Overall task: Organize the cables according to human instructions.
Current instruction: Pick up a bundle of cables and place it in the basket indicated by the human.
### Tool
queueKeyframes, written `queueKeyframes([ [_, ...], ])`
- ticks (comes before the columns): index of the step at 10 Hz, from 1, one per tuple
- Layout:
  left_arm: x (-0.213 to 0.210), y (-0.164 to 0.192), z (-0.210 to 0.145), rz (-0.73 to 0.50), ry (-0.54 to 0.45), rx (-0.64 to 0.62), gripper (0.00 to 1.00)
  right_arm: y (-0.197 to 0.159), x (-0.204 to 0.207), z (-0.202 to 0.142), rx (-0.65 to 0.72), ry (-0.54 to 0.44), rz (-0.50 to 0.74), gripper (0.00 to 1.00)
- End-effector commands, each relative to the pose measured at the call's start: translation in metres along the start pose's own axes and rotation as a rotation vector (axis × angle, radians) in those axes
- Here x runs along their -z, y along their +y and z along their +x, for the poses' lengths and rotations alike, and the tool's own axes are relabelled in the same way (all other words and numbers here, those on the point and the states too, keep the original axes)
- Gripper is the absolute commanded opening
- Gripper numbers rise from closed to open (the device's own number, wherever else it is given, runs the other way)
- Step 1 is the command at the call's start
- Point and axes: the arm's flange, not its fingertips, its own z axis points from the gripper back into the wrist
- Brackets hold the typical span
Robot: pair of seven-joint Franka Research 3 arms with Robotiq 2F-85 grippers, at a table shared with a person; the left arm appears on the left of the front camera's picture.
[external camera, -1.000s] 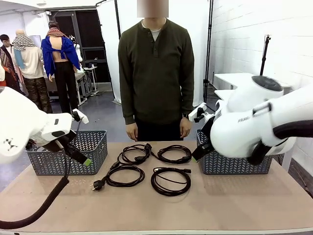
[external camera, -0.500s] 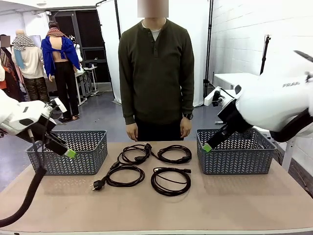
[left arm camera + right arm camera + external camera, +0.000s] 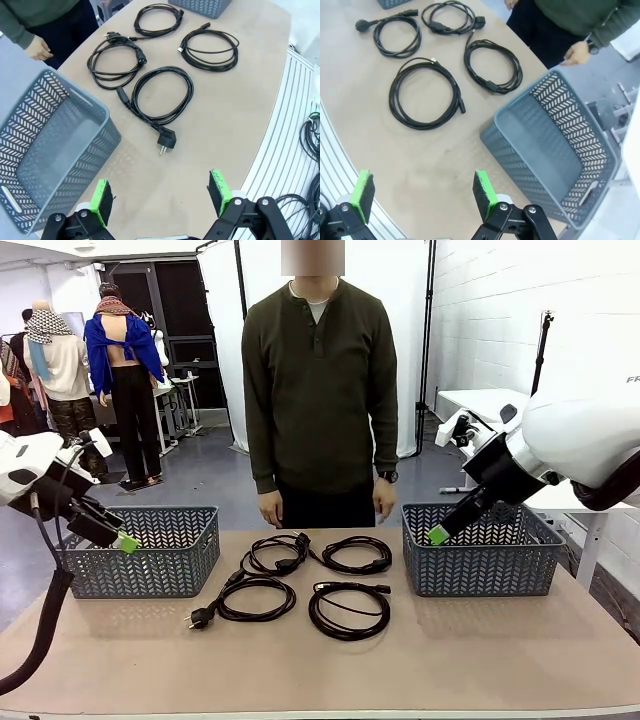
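Four coiled black cables lie mid-table: back left (image 3: pixel 278 553), back right (image 3: pixel 355 554), front left (image 3: pixel 255 598) with its plug pointing left, front right (image 3: pixel 349 608). My left gripper (image 3: pixel 122 540) hovers open in front of the left basket (image 3: pixel 170 575), clear of the cables; in its wrist view the left gripper (image 3: pixel 160 197) holds nothing, and the nearest cable (image 3: pixel 160 95) lies ahead of it. My right gripper (image 3: pixel 438 534) hangs open by the right basket (image 3: pixel 480 575); the right gripper (image 3: pixel 423 190) is empty above bare table, short of a cable (image 3: pixel 425 100).
A person stands at the far edge, behind the cables, arms hanging, one hand (image 3: pixel 268 508) and the other hand (image 3: pixel 381 502) just above the table edge. Both grey baskets look empty: left basket (image 3: pixel 50 150), right basket (image 3: pixel 555 150). Bare tabletop (image 3: pixel 320 670) stretches along the front.
Both arms have swung outward and upward from the middle: the left gripper to the left, the right gripper to the right. Cables and person have stayed put.
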Motion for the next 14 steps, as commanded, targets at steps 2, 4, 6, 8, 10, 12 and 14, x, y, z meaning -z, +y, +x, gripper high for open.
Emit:
queueKeyframes([
  [2, 0.0012, -0.002, 0.0016, 0.0, 0.001, 0.003, 1.0, 0.0, 0.0, 0.0, 0.0, 0.0, 0.0, 1.0],
  [4, 0.0012, -0.002, 0.0016, 0.0, 0.001, 0.003, 1.0, 0.0, 0.0, 0.0, 0.0, 0.0, 0.0, 1.0],
  [6, 0.0012, -0.002, 0.0016, 0.0, 0.001, 0.003, 1.0, 0.0, 0.0, 0.0, 0.0, 0.0, 0.0, 1.0],
  [8, 0.0012, -0.002, 0.0016, 0.0, 0.001, 0.003, 1.0, 0.0, 0.0, 0.0, 0.0, 0.0, 0.0, 1.0],
  [10, 0.0012, -0.002, 0.0016, 0.0, 0.001, 0.003, 1.0, 0.0, 0.0, 0.0, 0.0, 0.0, 0.0, 1.0],
  [12, 0.0012, -0.002, 0.0016, 0.0, 0.001, 0.003, 1.0, 0.0, 0.0, 0.0, 0.0, 0.0, 0.0, 1.0],
  [14, 0.0012, -0.002, 0.0016, 0.0, 0.001, 0.003, 1.0, 0.0, 0.0, 0.0, 0.0, 0.0, 0.0, 1.0],
])
